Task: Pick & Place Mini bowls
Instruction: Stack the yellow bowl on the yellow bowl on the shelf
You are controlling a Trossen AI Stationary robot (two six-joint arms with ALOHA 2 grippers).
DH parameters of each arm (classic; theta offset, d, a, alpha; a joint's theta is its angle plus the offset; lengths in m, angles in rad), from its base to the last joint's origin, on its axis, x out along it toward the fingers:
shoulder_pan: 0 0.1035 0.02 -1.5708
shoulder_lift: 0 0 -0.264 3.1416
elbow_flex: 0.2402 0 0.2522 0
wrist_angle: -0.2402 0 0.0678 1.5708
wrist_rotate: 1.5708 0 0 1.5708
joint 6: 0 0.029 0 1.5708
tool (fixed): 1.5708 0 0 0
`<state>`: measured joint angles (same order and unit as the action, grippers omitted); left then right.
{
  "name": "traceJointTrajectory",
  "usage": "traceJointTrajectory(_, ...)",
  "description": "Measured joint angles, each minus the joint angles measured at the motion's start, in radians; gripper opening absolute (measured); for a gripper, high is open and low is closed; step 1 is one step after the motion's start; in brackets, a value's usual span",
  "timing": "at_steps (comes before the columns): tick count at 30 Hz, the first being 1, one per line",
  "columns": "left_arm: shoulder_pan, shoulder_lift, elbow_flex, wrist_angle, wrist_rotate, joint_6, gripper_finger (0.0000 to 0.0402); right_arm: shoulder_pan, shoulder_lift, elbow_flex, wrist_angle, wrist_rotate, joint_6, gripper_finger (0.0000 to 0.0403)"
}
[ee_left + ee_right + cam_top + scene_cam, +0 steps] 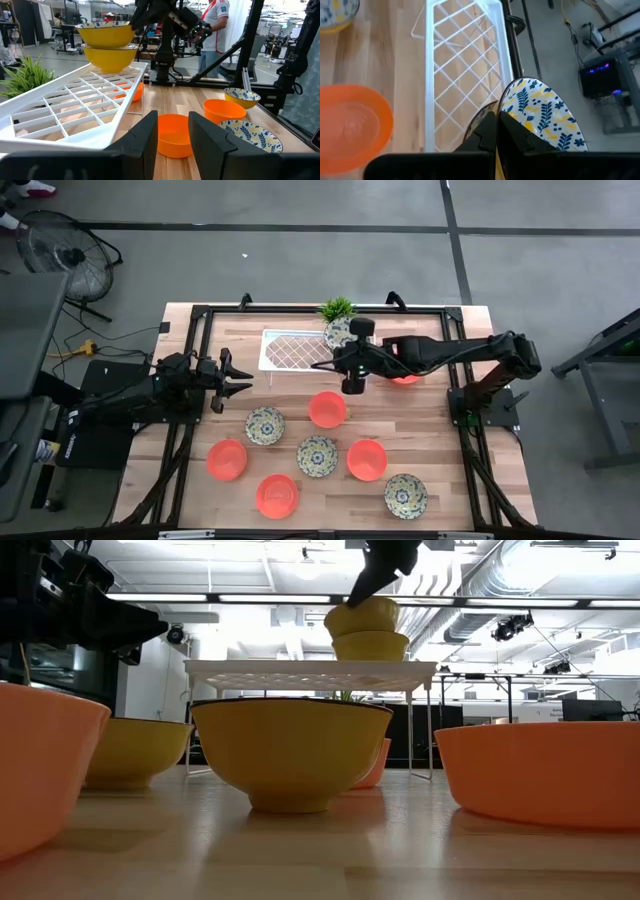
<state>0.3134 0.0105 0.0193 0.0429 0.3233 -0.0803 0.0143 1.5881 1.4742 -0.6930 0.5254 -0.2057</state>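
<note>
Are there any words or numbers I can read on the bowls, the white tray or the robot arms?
None can be read.
Cream bowls with blue-and-yellow flowers: only leaf patterns, no letters.
Plain orange bowls: blank.
White lattice tray: blank.
Person's white-and-red shirt behind the table: any marks are too blurred to read.

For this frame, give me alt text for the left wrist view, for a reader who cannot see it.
A floral mini bowl, gripped at its rim by the right gripper, sits stacked in another bowl on the raised white lattice tray. In the foreground, the left gripper is open; orange bowls and floral bowls sit on the wooden table beyond.
</note>
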Motion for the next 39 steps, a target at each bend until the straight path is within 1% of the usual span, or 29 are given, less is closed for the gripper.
traceJointTrajectory(5,0.0,0.0,0.0,0.0,0.0,0.0,0.0106,0.0,0.0,0.0,-0.02,0.049,0.06,0.0)
traceJointTrajectory(11,0.0,0.0,0.0,0.0,0.0,0.0,0.0106,0.0,-0.001,0.0,-0.034,0.041,0.073,0.0)
traceJointTrajectory(21,0.0,0.0,0.0,0.0,-0.001,0.0,0.0106,0.009,-0.001,0.0,-0.071,0.003,0.05,0.0)
traceJointTrajectory(39,0.0,0.0,0.0,0.0,-0.005,0.0,0.0106,0.008,0.015,0.0,-0.075,-0.03,0.056,0.0)
